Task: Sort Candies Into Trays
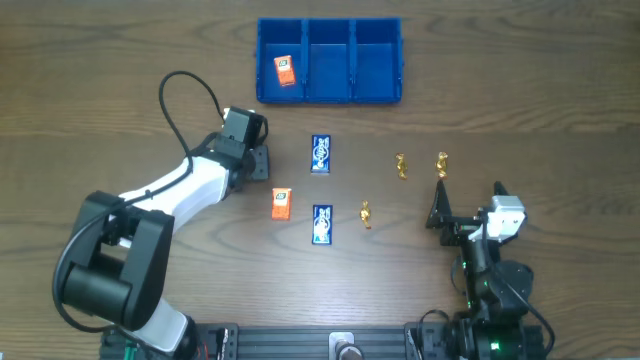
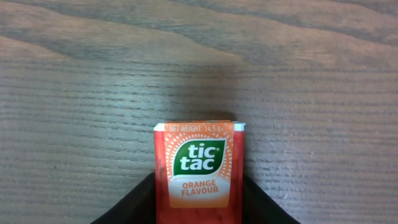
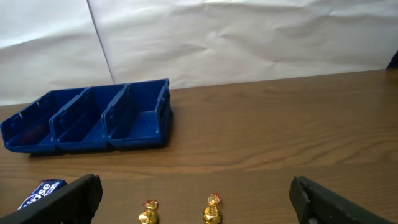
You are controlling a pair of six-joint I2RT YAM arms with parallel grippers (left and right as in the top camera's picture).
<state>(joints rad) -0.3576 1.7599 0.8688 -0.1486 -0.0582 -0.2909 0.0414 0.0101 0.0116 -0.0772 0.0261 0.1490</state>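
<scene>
**Step in hand:** pick-up of the orange box, which lies flat near the middle of the table. The left gripper has a finger along each side of it; whether they press it cannot be told. The right gripper is spread wide, holding nothing.

**Next move, by judgement:** a firm pinch, a lift, then carriage to the tray at the far edge, whose left compartment holds a second orange box.

Soft, even overhead light, faint shadow on the table just beyond the orange box
</scene>
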